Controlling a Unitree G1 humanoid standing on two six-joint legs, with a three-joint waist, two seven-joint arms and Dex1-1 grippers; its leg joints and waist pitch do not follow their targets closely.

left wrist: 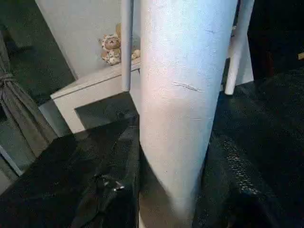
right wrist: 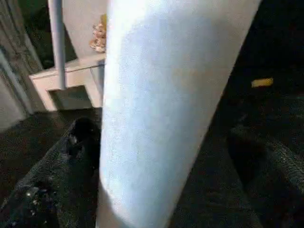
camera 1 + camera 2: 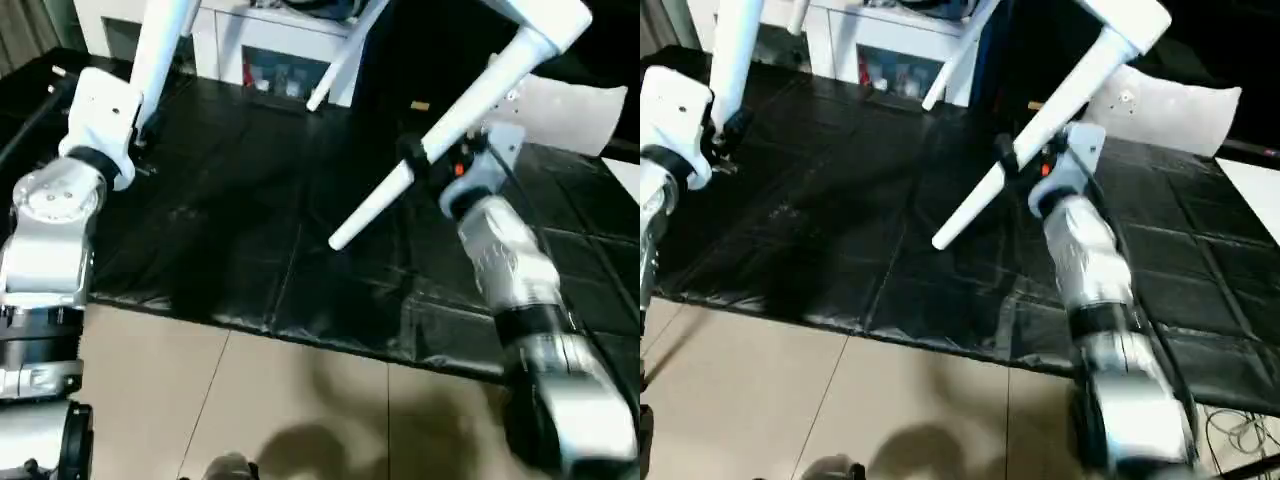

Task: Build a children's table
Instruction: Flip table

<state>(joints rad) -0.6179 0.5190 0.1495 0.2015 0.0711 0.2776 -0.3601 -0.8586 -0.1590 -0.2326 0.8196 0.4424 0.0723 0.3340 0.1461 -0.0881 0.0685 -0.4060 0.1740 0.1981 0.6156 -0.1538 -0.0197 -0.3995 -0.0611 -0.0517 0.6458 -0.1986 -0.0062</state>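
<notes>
Currently: table lifted off the black mat, legs seated in the tabletop above; one leg clamped between my left jaws, another leg inside my released right jaws; remaining—set it upright.

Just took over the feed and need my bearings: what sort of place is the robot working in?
Probably an indoor room set up for assembly, maybe a home-like test space: black mats cover a beige tiled floor, a white cabinet stands behind, and a soft toy sits on a white shelf.
</notes>
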